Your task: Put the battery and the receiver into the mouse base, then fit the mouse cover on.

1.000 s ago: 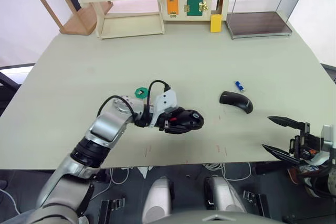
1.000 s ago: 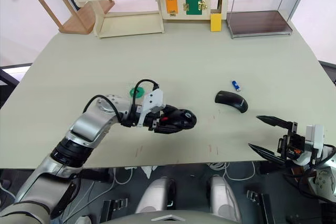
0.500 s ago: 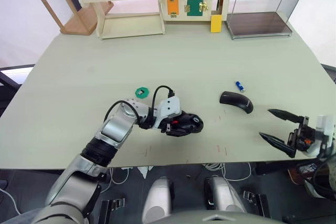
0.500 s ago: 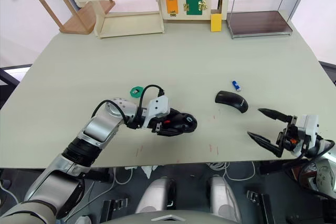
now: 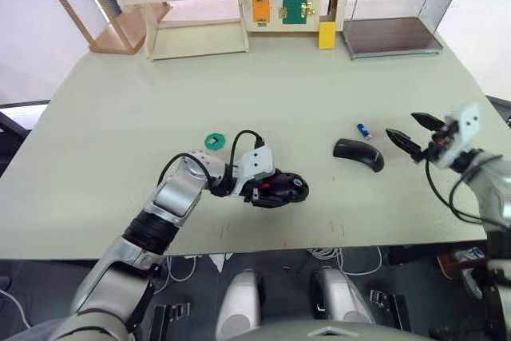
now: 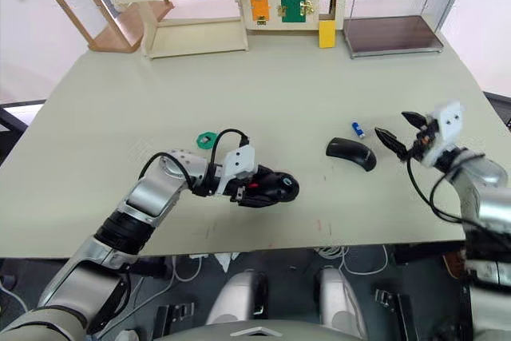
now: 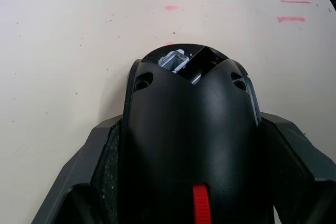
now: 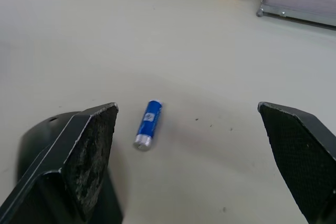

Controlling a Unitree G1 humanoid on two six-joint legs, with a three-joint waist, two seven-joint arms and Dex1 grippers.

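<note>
The mouse base [image 5: 279, 188], matte black with a red part inside, sits clenched in the left gripper [image 5: 271, 189] near the tabletop's [image 5: 120, 133] front edge. The glossy, arched mouse cover [image 5: 358, 154] lies toward the right edge, the small blue battery [image 5: 364, 130] just behind it. The right gripper [image 5: 412, 135] hovers spread wide beside them. The pale green tabletop is smooth, with faint red marks; wooden and wire shelves line its far edge.

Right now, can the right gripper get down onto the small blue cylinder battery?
Probably yes. The right gripper is open, the small blue cylinder battery lies alone on bare table between its fingers, and the glossy black arched mouse cover sits off to one side.
</note>
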